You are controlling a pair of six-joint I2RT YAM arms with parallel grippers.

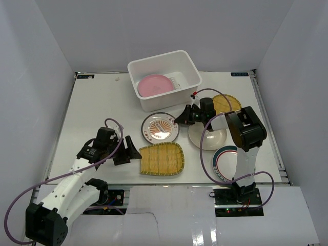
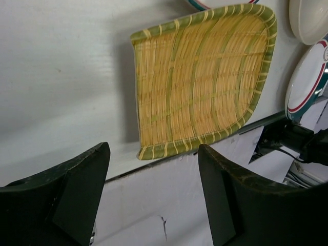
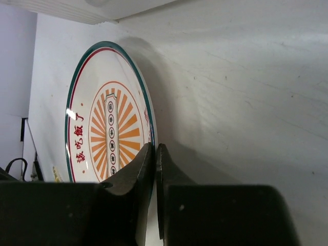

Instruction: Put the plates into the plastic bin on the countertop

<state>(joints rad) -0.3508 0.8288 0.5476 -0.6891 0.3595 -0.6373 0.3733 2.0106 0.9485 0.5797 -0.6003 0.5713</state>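
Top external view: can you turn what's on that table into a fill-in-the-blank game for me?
The only plate inside the plastic bin is the ___ one.
The orange-patterned plate is pinched at its rim by the ___ arm's jaws.
The left arm's jaws stand ___ near the fan-shaped yellow plate.
Missing words: pink, right, open.

Pretty bright and even overall, shadows stay soft. Left wrist shot has a darker shadow left of the fan-shaped yellow plate (image 2: 200,82). Right wrist shot has tiny glare on the orange-patterned plate (image 3: 110,133), left side.
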